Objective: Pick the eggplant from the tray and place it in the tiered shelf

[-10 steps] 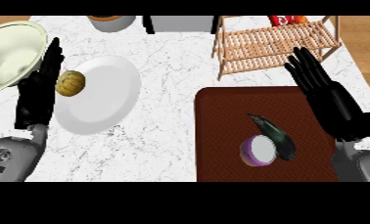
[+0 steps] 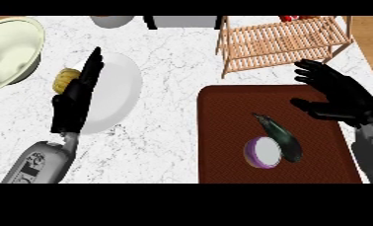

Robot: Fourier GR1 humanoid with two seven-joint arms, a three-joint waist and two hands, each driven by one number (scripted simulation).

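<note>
**Two things are lying in the tray**

The eggplant is touching a halved onion there. The right hand is hovering at its far edge, fingers spread, empty; the left hand, straight-fingered, is lying over a plate.

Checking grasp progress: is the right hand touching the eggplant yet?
Apart. The head view shows bare tray between the right hand and the eggplant.

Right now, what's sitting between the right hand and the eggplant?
Only bare tray lies between the right hand and the eggplant, as the head view shows; the cut onion sits on the eggplant's other side.
</note>
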